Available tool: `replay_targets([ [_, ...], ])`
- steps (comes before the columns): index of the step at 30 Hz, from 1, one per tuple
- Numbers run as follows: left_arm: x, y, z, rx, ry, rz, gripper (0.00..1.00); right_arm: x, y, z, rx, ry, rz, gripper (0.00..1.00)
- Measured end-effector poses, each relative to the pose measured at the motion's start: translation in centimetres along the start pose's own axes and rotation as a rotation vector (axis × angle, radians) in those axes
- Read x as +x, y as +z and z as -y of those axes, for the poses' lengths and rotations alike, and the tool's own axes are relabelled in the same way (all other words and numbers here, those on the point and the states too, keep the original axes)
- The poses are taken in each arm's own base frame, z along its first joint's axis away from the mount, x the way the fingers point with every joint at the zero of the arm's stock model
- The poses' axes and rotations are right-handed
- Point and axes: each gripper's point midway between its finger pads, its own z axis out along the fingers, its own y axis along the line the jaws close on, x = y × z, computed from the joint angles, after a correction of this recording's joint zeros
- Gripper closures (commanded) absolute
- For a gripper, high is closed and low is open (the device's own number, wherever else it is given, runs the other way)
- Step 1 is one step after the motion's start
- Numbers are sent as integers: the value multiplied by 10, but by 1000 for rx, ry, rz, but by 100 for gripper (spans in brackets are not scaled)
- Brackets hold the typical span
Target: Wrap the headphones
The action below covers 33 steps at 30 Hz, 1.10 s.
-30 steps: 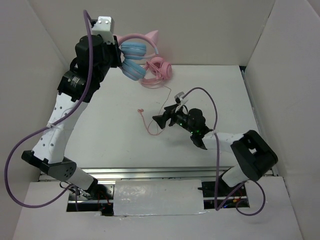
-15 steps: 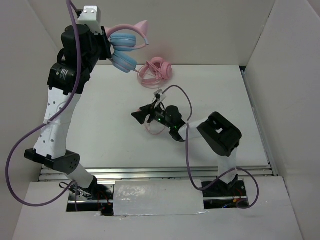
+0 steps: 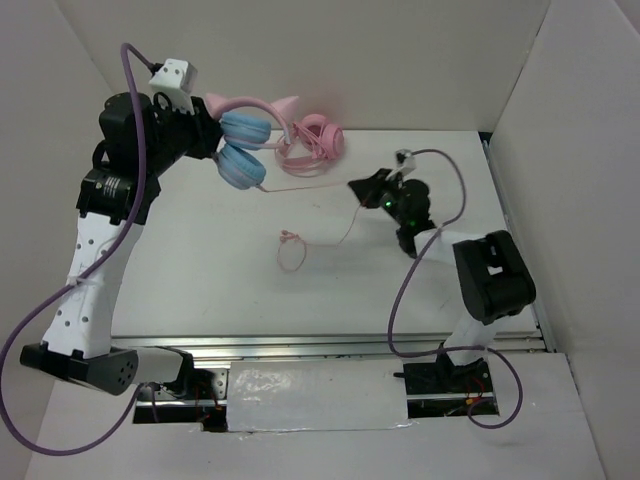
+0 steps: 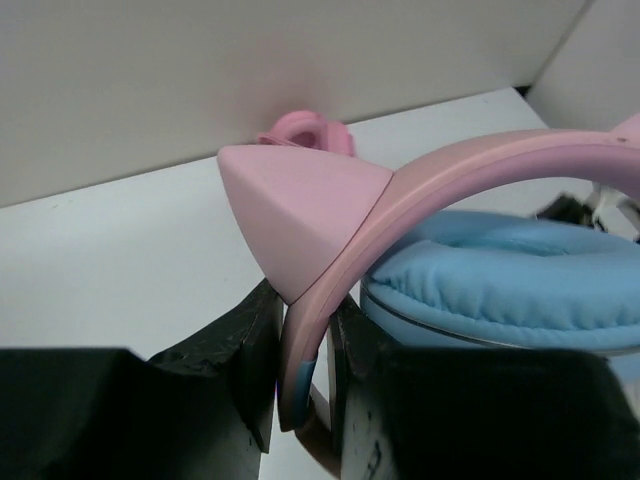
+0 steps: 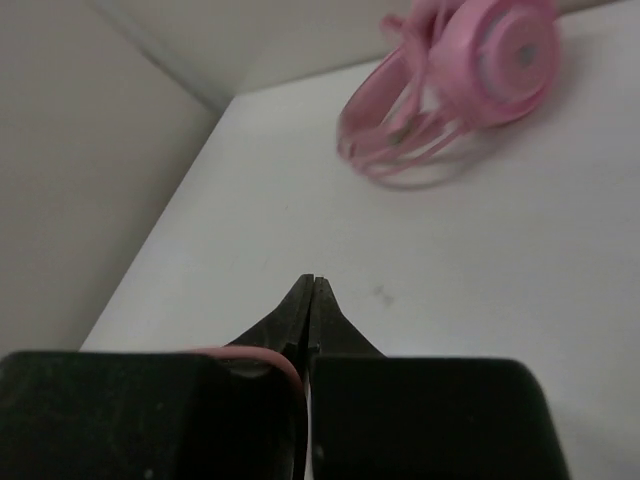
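Right wrist view shows the right gripper (image 5: 312, 290) clenched. Its two black fingers are pressed together to a point, and a strand of the thin pink cable (image 5: 252, 356) is pinched between them near their base. From the top camera, that gripper hangs over the back half of the white table (image 3: 200, 270). One stretch of the cable runs from it in a nearly straight line leftward to the lower blue ear cup. The other stretch droops to the table and ends in a small loop lying near the middle.

The left gripper (image 4: 303, 375) is clamped on the headphones (image 4: 500, 290), with one finger on each side of the pink headband just below a cat ear. Seen from above, the left arm holds them up off the table at the far left, close to the back wall, with one blue cup above the other.

The all-pink headphones (image 3: 315, 140) lie on the table against the back wall, just right of the held pair and apart from the right gripper.
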Motion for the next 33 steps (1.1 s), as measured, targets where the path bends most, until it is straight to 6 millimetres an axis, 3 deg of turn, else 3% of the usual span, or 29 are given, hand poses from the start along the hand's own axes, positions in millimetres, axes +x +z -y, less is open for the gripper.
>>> replay_targets([
  [3, 6, -4, 18, 106, 19, 8, 100, -67, -19, 43, 68, 10, 82, 100],
  [5, 3, -2, 29, 166, 27, 30, 100, -85, -27, 50, 80, 7, 89, 100],
  [8, 2, -3, 39, 232, 55, 36, 100, -106, -28, 42, 92, -14, 77, 100],
  [11, 6, -5, 53, 312, 114, 47, 100, -130, -15, 33, 100, -33, 30, 100],
  [15, 36, -3, 76, 421, 200, 23, 100, -189, 9, 13, 68, -117, 35, 100],
  [17, 56, 1, 86, 452, 226, -7, 100, -206, 14, 1, 50, -147, 27, 100],
  [20, 90, 15, 98, 441, 263, -68, 100, -216, 14, -6, 57, -170, -2, 100],
  [25, 170, 44, 126, 431, 313, -244, 100, -219, 13, -12, 100, -212, -75, 100],
  [28, 218, 59, 120, 356, 321, -358, 100, -219, 13, -24, 123, -252, -116, 100],
  [33, 259, 83, 98, 222, 319, -490, 100, -192, 8, -48, 143, -329, -202, 100],
])
